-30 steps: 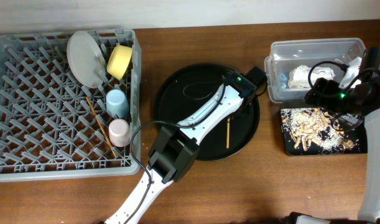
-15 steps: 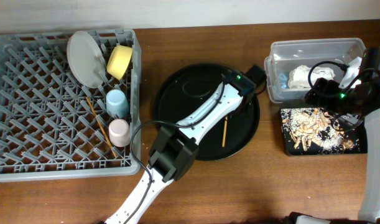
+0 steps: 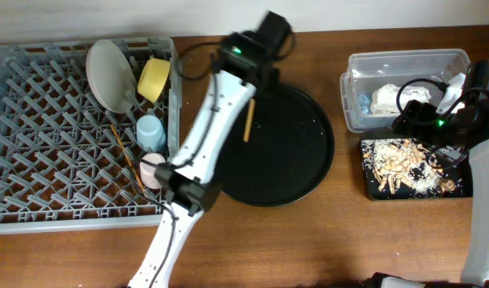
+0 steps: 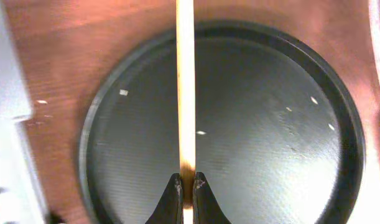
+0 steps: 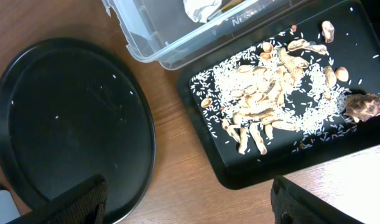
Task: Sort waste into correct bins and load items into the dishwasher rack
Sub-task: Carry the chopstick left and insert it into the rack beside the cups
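My left gripper (image 3: pixel 250 94) is shut on a wooden chopstick (image 3: pixel 247 122), holding it in the air over the upper left edge of the round black tray (image 3: pixel 308 172). In the left wrist view the chopstick (image 4: pixel 185 87) runs straight up from the shut jaws (image 4: pixel 184 186). The grey rack (image 3: pixel 44 144) holds the plate (image 3: pixel 108 76), yellow bowl (image 3: pixel 154 78), blue cup (image 3: pixel 150 132), pink cup (image 3: pixel 154 169) and another chopstick (image 3: pixel 126 156). My right gripper (image 5: pixel 190 205) is open and empty beside the shallow black tray (image 5: pixel 239 171) of scraps (image 5: pixel 264 102).
The clear tub (image 3: pixel 352 96) with the white napkin (image 3: pixel 392 98) stands behind the shallow black tray (image 3: pixel 370 190). The round tray (image 4: pixel 102 168) carries only a few rice grains. The left arm stretches across the rack's right edge and the round tray.
My left gripper has carried the chopstick from the right part of the round tray up and left to its upper left edge, near the rack. The right arm has not moved.
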You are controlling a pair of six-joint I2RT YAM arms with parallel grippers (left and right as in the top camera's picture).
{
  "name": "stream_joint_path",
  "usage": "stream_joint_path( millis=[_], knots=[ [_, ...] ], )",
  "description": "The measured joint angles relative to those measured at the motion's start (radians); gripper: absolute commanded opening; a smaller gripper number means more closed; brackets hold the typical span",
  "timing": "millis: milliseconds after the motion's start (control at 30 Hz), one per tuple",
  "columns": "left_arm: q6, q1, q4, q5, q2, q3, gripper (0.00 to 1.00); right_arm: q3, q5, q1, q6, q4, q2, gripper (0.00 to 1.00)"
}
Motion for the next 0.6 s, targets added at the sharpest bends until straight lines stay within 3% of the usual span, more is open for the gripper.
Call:
stream_joint_path(
  millis=[300,600],
  knots=[
    [0.11,0.105,-0.002,0.023,-0.189,-0.041,0.01,0.0,0.0,0.0,0.0,0.0,0.0,0.85],
    [0.144,0.332,-0.003,-0.033,-0.546,-0.499,0.01,0.0,0.0,0.0,0.0,0.002,0.0,0.86]
  ],
)
